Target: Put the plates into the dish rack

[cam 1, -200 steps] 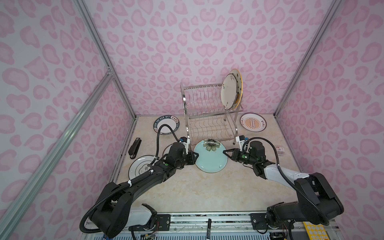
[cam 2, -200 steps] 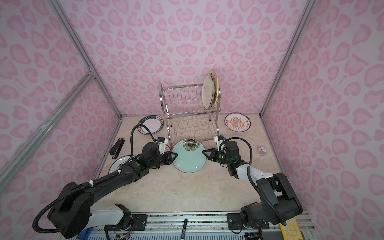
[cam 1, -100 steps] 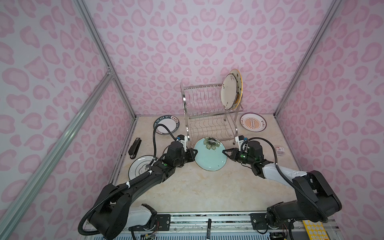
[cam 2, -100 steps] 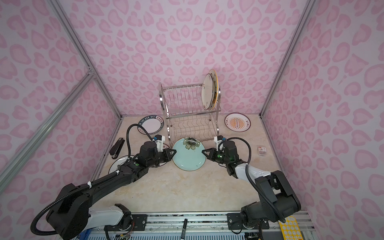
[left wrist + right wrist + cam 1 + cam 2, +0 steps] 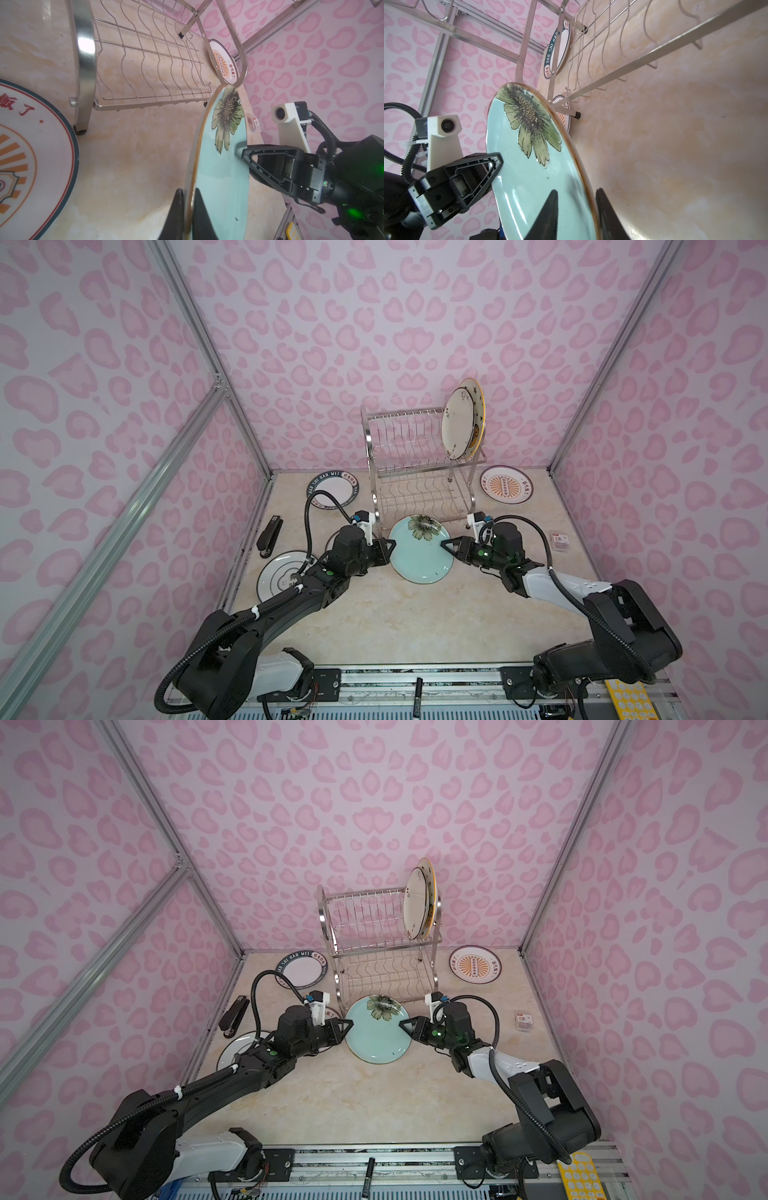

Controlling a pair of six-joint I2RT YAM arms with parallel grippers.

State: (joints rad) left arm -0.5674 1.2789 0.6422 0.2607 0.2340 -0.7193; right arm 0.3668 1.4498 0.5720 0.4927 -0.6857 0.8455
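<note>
Held plate: A pale teal glazed round plate with a dark green flower [image 5: 419, 556] was tipped up on edge just in front of the rack, flower end nearest it. We could not tell whether its low edge cleared the table.
Left gripper: The left gripper [image 5: 188, 191] was pinched tight on the plate's thin brown-edged rim, one black finger on each face. We judged that this was so it could carry the plate alone.
Right gripper: The right gripper [image 5: 576, 191] straddled the opposite rim with its jaws parted and a gap showing beside the rim. It looked to us to be letting go.
Dish rack: The two-tier shiny steel wire dish rack [image 5: 419, 456] stood at the back, with straight slots above, wavy wires below and looped tube sides.
Loaded plates: A white floral plate [image 5: 457, 425] and a star-patterned orange-rimmed plate [image 5: 477, 406] stood upright, close together, at the right end of the upper tier.
Waiting plates: Four plates lay flat on the beige marbled tabletop [image 5: 395, 622].
- A navy-lettered plate [image 5: 334, 489] lay left of the rack.
- An orange-sunburst plate [image 5: 505, 485] lay right of it.
- A black-ringed white plate [image 5: 282, 576] lay beside the left arm.
- The left wrist view showed a second sunburst plate [image 5: 31, 155] by the rack's foot.
Surfaces: The ceramic was glossy and hard. We judged it slippery, so a grip on the rim gave little hold.
</note>
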